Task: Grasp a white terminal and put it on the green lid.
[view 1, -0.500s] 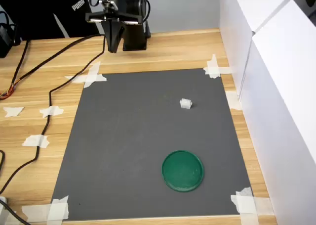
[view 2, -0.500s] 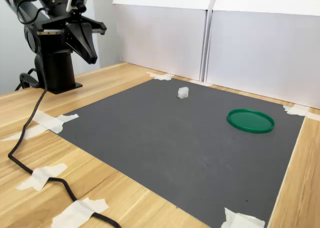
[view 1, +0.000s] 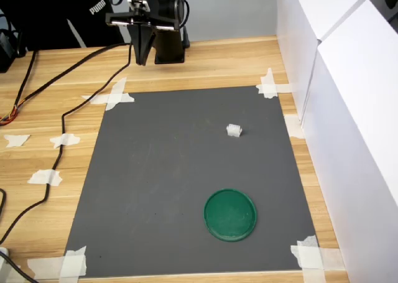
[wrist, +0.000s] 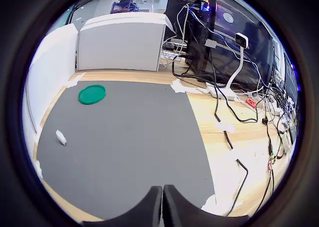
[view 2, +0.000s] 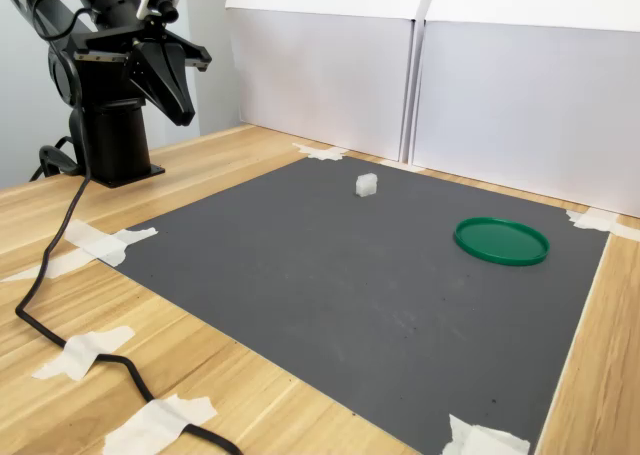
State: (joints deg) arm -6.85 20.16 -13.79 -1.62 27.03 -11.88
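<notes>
Jaws clenched empty, our gripper (view 1: 140, 62) hasn't approached yet; next we open and reach the tiny white plastic terminal (view 1: 234, 130), then the round dark-green plastic lid (view 1: 230, 214).

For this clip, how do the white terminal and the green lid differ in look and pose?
The white terminal is a tiny pale block that stands up from the surface; the green lid is a far wider, flat, round dark-green disc. Both rest apart on the grey mat, untouched by the gripper.

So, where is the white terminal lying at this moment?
The white terminal lies on the grey mat, toward the first exterior view's right, apart from the green lid, which sits nearer that camera.
</notes>
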